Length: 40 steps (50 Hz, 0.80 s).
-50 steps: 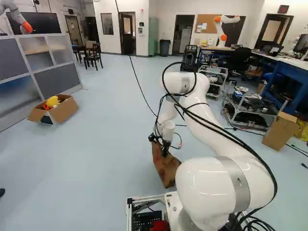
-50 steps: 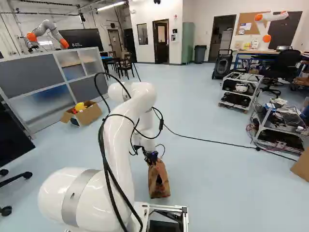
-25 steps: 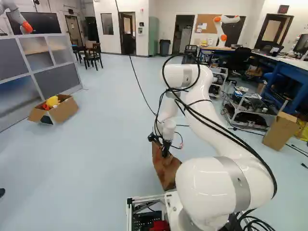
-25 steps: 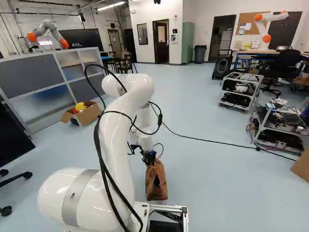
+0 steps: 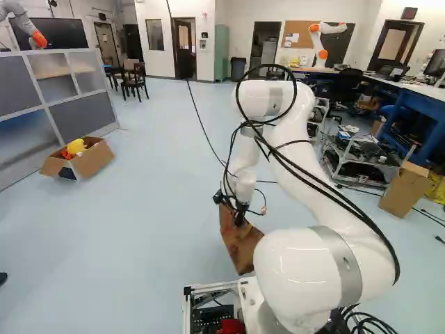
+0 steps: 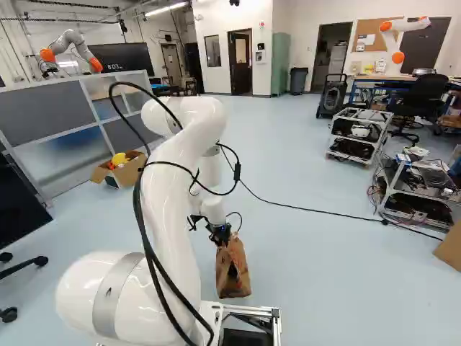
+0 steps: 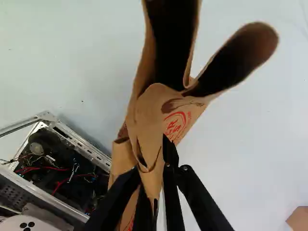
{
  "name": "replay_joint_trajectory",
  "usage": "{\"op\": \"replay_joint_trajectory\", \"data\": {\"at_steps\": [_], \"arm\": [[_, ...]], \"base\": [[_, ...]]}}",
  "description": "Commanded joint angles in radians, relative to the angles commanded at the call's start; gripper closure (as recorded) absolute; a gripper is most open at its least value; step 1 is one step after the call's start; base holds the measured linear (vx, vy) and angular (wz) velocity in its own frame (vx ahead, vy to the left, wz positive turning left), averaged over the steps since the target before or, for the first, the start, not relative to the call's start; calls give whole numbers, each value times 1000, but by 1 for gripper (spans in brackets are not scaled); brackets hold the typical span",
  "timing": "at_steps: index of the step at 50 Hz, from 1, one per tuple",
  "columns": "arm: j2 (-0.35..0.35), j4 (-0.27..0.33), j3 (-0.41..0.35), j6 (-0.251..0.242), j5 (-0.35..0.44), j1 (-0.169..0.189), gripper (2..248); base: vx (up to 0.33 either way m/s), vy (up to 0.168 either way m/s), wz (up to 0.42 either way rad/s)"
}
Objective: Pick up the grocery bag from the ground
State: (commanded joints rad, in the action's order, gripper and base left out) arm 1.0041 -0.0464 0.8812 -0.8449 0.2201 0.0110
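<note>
Floor (image 5: 153,229) is below the claw (image 7: 153,168). Arm (image 6: 169,194) comes in from above, only one near. Base frame (image 5: 208,287) sits behind the claw. Grocery bag (image 6: 233,270) is right under the claw, long axis running down and slanting back toward the base frame, mouth up. Can't tell if its bottom clears the floor. Claw's clamped on paper near the rim; straight lift looks right, base frame's a snag risk.
</note>
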Motion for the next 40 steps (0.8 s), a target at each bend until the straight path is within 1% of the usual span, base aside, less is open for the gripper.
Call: {"op": "replay_joint_trajectory", "data": {"at_steps": [22, 40], "arm": [[-108, 0, -119, 0, 26, -8, 228], [-201, 0, -215, 0, 28, -14, 228]], "base": [[0, 0, 0], [0, 0, 0]]}}
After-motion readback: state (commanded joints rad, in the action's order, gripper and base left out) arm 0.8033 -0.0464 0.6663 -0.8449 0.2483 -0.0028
